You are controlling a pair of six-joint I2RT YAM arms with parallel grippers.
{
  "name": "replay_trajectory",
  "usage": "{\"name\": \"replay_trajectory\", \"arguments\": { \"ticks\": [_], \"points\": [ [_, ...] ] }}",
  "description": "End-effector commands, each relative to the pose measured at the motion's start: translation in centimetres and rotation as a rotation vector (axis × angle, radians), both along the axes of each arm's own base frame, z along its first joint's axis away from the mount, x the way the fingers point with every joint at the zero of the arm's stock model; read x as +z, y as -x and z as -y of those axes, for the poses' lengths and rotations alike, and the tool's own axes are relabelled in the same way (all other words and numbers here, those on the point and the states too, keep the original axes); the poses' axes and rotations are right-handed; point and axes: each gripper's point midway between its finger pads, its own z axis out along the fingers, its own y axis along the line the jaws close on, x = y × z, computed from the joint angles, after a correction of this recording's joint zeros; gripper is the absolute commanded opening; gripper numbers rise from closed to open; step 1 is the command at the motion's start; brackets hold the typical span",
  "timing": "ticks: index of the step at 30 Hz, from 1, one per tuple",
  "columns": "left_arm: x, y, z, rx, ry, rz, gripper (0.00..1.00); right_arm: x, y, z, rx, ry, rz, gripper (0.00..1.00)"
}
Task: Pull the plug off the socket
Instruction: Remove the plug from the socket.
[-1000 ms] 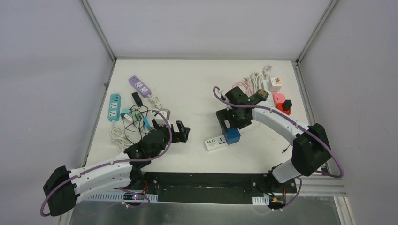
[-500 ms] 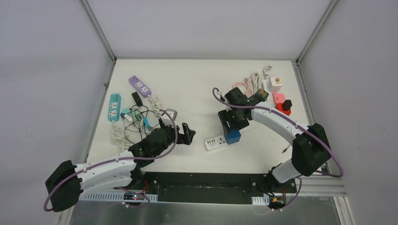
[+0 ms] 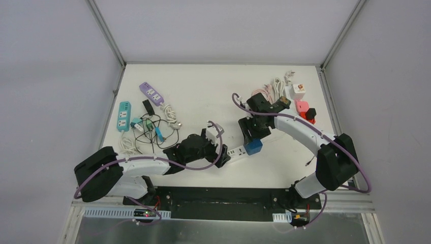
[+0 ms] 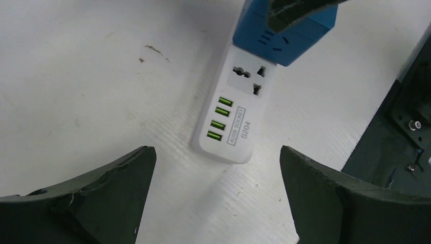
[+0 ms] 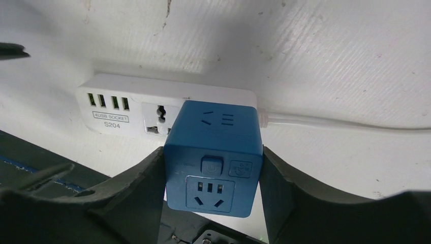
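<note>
A blue cube plug (image 3: 253, 147) sits plugged into the right end of a white socket strip (image 3: 235, 151) with green USB ports, near the table's front edge. My right gripper (image 5: 212, 152) is shut on the plug (image 5: 213, 162), a finger pressed on each side of it. The strip (image 5: 117, 109) lies flat, and its white cord (image 5: 345, 122) runs off to the right. My left gripper (image 4: 216, 157) is open, with its fingers spread wide on either side of the strip's USB end (image 4: 231, 127). It touches neither the strip nor the plug (image 4: 289, 38).
A purple strip (image 3: 151, 93), a teal strip (image 3: 123, 116) and tangled cables (image 3: 147, 129) lie at the left. White, pink and red adapters (image 3: 302, 101) with cords sit at the back right. The dark table edge (image 3: 228, 195) runs close below the socket.
My left arm has swung right, from the table's left half to the strip's USB end. My right gripper has closed from open onto the blue plug.
</note>
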Motion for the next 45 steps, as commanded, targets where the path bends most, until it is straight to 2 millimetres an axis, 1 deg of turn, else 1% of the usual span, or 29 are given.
{"name": "replay_trajectory", "arguments": {
  "ticks": [1, 3, 4, 7, 11, 15, 19, 21, 25, 31, 32, 37, 39, 43, 45],
  "points": [
    [1.8, 0.1, 3.4, -0.115, 0.028, 0.055, 0.95, 2.0, -1.9, -0.4, 0.019, -0.081, 0.086, 0.06],
    [1.8, 0.1, 4.0, -0.130, 0.034, 0.053, 0.96, 1.8, -2.0, -0.2, 0.011, -0.094, 0.078, 0.01],
    [1.6, 0.1, 4.2, -0.135, 0.031, 0.053, 0.96, 1.8, -2.0, -0.3, 0.012, -0.103, 0.076, 0.00],
    [1.2, -0.1, 4.6, -0.147, 0.005, 0.074, 0.96, 1.7, -2.1, -0.3, 0.014, -0.128, 0.068, 0.00],
    [0.5, -0.4, 5.3, -0.182, -0.081, 0.183, 0.96, 1.9, -1.7, -0.6, 0.081, -0.167, 0.057, 0.00],
    [-0.5, -0.6, 6.3, -0.236, -0.151, 0.263, 0.96, 2.1, -1.4, -0.6, 0.109, -0.187, 0.018, 0.00],
    [-1.9, -0.5, 7.0, -0.264, -0.193, 0.267, 0.95, 2.0, -1.6, -0.6, 0.112, -0.193, -0.002, 0.00],
    [-2.6, -0.7, 7.0, -0.263, -0.216, 0.260, 0.91, 2.0, -1.6, -0.6, 0.119, -0.199, -0.008, 0.00],
    [-3.6, -0.9, 6.8, -0.266, -0.267, 0.241, 0.77, 1.8, -1.6, -0.6, 0.119, -0.200, -0.017, 0.00],
    [-4.2, -1.1, 6.6, -0.247, -0.285, 0.224, 0.62, 1.5, -1.8, -0.4, 0.117, -0.188, -0.016, 0.00],
    [-4.2, -1.0, 6.6, -0.251, -0.283, 0.221, 0.56, 1.5, -1.9, -0.4, 0.114, -0.188, -0.014, 0.00],
    [-4.3, -0.7, 7.0, -0.264, -0.274, 0.205, 0.11, 1.4, -1.8, -0.8, 0.102, -0.212, -0.030, 0.00],
    [-4.1, -0.9, 7.0, -0.253, -0.273, 0.201, 0.00, 1.5, -1.9, -0.9, 0.091, -0.218, -0.030, 0.00],
    [-4.0, -1.1, 7.0, -0.235, -0.272, 0.183, 0.00, 1.6, -2.4, -0.7, 0.074, -0.156, 0.021, 0.00],
    [-4.0, -1.0, 7.3, -0.237, -0.270, 0.174, 0.00, 1.8, -2.0, -1.5, 0.093, -0.157, 0.026, 0.00]
  ]
}}
